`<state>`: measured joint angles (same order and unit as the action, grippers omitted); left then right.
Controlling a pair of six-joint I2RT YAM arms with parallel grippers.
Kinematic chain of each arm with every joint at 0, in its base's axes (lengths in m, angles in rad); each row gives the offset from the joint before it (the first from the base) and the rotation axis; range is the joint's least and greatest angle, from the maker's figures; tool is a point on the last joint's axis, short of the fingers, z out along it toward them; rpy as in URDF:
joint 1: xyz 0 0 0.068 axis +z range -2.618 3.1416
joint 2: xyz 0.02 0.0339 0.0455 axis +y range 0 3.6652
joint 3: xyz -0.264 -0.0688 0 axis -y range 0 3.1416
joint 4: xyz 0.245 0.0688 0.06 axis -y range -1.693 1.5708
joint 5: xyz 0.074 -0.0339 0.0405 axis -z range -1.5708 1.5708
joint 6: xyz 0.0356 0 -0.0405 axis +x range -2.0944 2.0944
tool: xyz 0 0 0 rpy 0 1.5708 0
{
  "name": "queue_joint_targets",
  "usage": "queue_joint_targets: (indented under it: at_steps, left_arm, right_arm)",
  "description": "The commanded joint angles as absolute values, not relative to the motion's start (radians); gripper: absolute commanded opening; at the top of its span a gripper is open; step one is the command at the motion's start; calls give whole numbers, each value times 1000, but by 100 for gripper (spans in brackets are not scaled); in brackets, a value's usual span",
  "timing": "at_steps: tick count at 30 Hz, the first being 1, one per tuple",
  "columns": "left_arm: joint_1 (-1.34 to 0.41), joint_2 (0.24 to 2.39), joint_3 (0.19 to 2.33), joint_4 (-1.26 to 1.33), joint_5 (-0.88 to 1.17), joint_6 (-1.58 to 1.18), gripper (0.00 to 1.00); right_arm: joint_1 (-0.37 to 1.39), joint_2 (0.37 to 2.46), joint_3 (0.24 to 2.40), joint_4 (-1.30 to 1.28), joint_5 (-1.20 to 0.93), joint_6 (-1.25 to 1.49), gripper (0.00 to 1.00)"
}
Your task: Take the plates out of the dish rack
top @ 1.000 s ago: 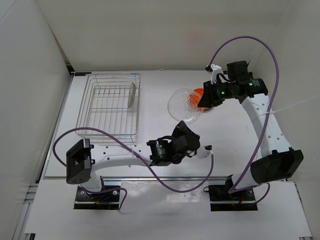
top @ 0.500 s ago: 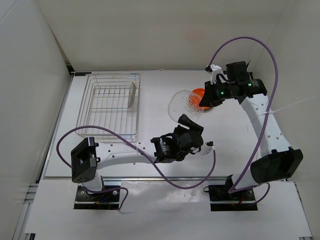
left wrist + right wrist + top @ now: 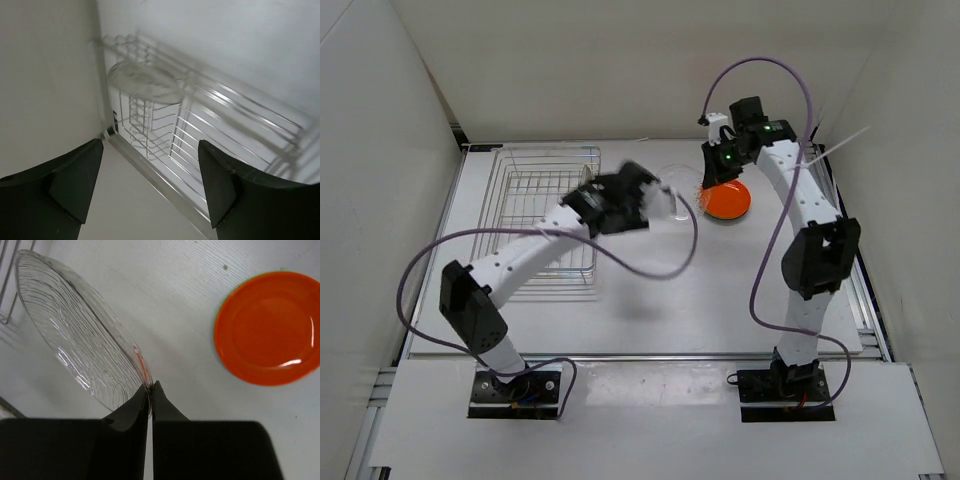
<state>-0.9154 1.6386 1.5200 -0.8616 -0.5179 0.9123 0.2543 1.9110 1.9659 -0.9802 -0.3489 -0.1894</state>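
Observation:
My right gripper (image 3: 151, 385) is shut on the rim of a clear ribbed plate (image 3: 75, 330), which is held tilted above the table. In the top view that plate (image 3: 672, 192) shows faintly, left of the right gripper (image 3: 712, 178). An orange plate (image 3: 270, 327) lies flat on the table just right of it (image 3: 727, 201). My left gripper (image 3: 150, 145) is open and empty at the right side of the dish rack (image 3: 210, 110). A whitish plate (image 3: 145, 82) stands on edge inside the rack. The left arm (image 3: 610, 205) is blurred in the top view.
The wire dish rack (image 3: 500, 200) sits at the back left of the table, close to the left wall. White walls enclose the table at the back and on both sides. The right arm's purple cable loops above the orange plate.
The left arm swung from the front middle of the table to the rack, and its jaws opened. The right gripper shut on the clear plate's rim and shifted back-left, uncovering the orange plate.

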Motion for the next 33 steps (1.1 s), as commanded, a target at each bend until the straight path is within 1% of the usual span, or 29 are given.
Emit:
queue_joint_targets:
  at_steps: [1,2,4,6,8,11,14,20,27,29,33]
  left_arm:
    - [-711,1537,1698,-902,-382,780,88]
    - [-669,1537,1721,-862,-356,750,88]
    - [-558,1526,1805,-862,-306,658,93]
    - [-484,1488,1870,-880,-206,582,100]
    - [-401,1457,1882,-900,-120,555,100]
    - [-354,1405,1865,-925,-75,546,100]
    - [-345,1364,1812,-936,-64,555,100]
    - [-313,1331,1812,-945,-35,555,100]
    - [-304,1312,1790,-945,-17,555,100]
    - [-304,1302,1776,-945,-17,555,100]
    - [-304,1281,1738,-945,-8,546,100]
  right_arm:
    - [324,1994,2065,-990,-311,-236,1]
    - [333,2015,2078,-989,-311,-248,1]
    - [365,2075,2117,-979,-311,-271,1]
    - [399,2112,2141,-957,-311,-296,1]
    - [408,2157,2152,-936,-302,-333,1]
    - [429,2206,2152,-890,-305,-350,2]
    - [442,2258,2175,-890,-324,-359,2]
    - [471,2326,2184,-881,-305,-368,2]
    - [471,2371,2141,-859,-314,-377,6]
    - [471,2372,2141,-850,-302,-377,8]
    - [471,2404,2141,-830,-235,-387,8]
